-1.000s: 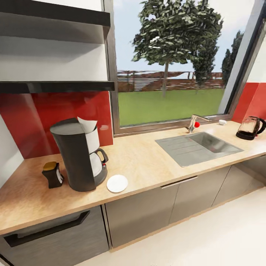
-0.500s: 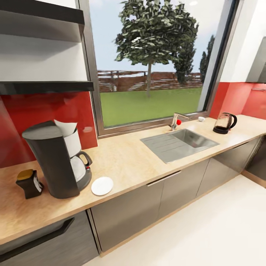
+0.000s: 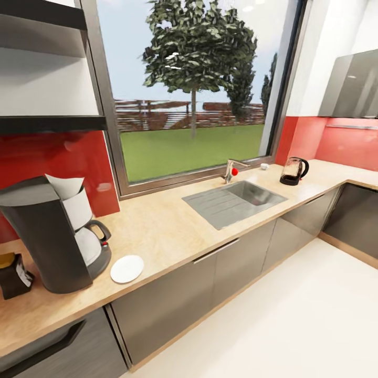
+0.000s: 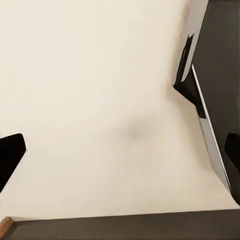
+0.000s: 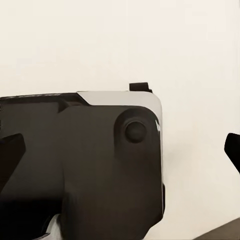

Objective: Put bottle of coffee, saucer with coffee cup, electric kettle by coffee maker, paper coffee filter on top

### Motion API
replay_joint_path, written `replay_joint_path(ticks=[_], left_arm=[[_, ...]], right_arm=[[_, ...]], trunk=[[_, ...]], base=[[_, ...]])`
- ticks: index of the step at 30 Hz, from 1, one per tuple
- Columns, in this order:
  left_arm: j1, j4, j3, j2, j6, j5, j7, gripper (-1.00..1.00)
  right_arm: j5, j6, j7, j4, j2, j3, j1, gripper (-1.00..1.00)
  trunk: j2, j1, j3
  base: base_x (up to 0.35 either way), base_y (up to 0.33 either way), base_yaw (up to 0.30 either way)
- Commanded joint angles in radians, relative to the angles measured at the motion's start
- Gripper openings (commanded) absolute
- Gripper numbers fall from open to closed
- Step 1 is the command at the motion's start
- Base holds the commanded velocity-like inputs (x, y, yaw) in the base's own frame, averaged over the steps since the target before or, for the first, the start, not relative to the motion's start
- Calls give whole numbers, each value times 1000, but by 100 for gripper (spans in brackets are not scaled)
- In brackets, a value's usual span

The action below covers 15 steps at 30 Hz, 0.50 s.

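Note:
The coffee maker (image 3: 47,236) stands at the left end of the kitchen countertop (image 3: 168,231), with the paper coffee filter (image 3: 65,186) sticking up from its top. The bottle of coffee (image 3: 13,273) sits just left of it, cut by the picture edge. The saucer (image 3: 127,269) lies bare on the right side of the machine, near the counter's front edge. Far along the counter, past the sink, stand the electric kettle (image 3: 293,171) and the tiny coffee cup (image 3: 264,166) by the window. The kitchen shelf (image 3: 52,123) is bare. My left gripper (image 4: 120,155) and right gripper (image 5: 120,150) hang open over the floor.
A steel sink (image 3: 233,199) with a faucet (image 3: 231,170) is set into the counter's middle. Grey cabinet fronts (image 3: 173,294) run below. The counter turns a corner at the right under grey wall cabinets. Pale floor (image 3: 294,325) lies in front. My dark base (image 5: 80,165) is under the right gripper.
The head camera has swung to the right, so the whole scene has shifted left and the counter's right corner has come into view. Nothing on the counter has moved.

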Motion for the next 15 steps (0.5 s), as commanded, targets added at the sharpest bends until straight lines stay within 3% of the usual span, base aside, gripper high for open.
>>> replay_joint_path(ticks=[1, 15], left_arm=[[1, -2, 4, 0, -2, 0, 0, 100], [2, 0, 5, -1, 0, 0, 0, 100]], right_arm=[[-9, 0, 3, 0, 0, 6, -1, 100], [-8, 0, 2, 1, -2, 6, -1, 100]], trunk=[[-1, 0, -1], [-1, 0, -1]], base=[[0, 0, -263], [0, 0, -273]])
